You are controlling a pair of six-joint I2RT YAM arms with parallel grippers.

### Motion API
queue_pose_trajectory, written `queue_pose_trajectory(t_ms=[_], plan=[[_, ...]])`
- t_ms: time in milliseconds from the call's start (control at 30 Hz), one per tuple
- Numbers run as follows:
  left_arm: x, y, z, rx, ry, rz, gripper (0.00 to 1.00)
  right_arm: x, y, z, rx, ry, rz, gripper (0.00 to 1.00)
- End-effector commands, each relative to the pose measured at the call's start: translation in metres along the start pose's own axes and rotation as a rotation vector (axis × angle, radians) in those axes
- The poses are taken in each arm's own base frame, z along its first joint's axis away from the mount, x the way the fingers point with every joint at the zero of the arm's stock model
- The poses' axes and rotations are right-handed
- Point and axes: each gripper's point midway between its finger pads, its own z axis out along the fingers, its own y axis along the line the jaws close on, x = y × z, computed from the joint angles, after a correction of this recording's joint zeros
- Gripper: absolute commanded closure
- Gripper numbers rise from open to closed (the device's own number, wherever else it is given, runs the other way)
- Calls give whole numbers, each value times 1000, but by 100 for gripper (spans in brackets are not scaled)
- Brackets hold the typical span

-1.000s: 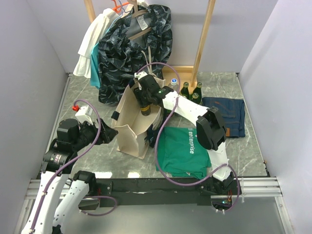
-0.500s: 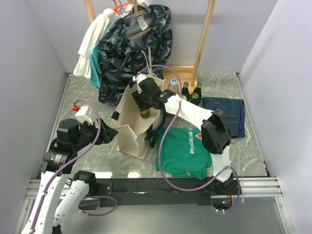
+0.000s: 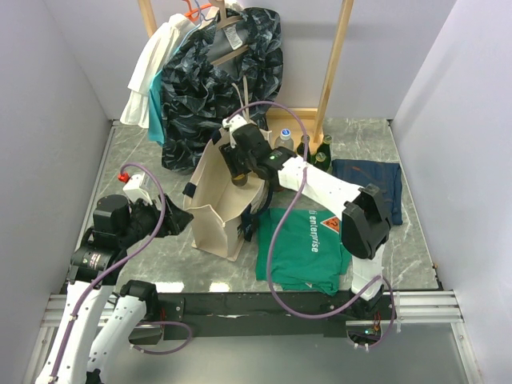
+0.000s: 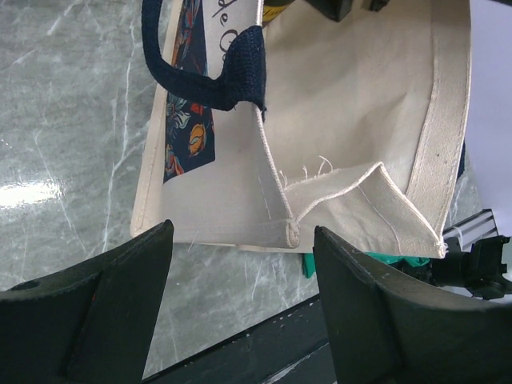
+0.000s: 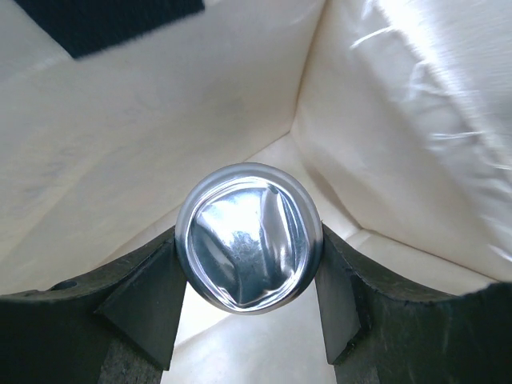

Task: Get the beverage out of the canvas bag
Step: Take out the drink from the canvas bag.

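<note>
My right claw (image 5: pixel 250 260) pinches the can (image 5: pixel 250 238) by its sides at the mouth of the bag (image 3: pixel 214 210), canvas all around it. My left claw (image 4: pixel 242 234) is spread, facing the bag's lower corner above the bench (image 4: pixel 64 120).

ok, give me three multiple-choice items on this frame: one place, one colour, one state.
1. The right end effector is: A over the open canvas bag; B above the jeans; C at the rack.
2. The T-shirt beside the bag is: A red; B green; C white.
3. The right end effector is: A open, empty; B shut on the beverage; C out of view.
A, top view shows it at the bag's mouth; B, green with white print; B, fingers clamp the silver end.
</note>
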Motion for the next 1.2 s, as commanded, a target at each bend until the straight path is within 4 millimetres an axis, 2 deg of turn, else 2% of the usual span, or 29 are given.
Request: queue_pose_trajectory(t_ms=[0,167,567,800,1000,1167], plan=[[-2,-4,-1,19,-9,3,24,-87,-9,-53,25,-262,52,100],[-2,-3,-1,13,-13,-1,24,-98,-11,-64,26,-301,67,100],[-3,-2,-1,11,-15,-1,24,-108,-15,-83,31,-341,86,100],[-3,-3,-2,13,-17,1,23,-117,-16,-102,17,-382,101,100],[-4,-1,-2,5,-23,-6,19,-128,-15,-111,5,-389,95,100],[-6,-2,-5,3,-43,-5,7,-134,-15,-125,-6,-415,103,100]])
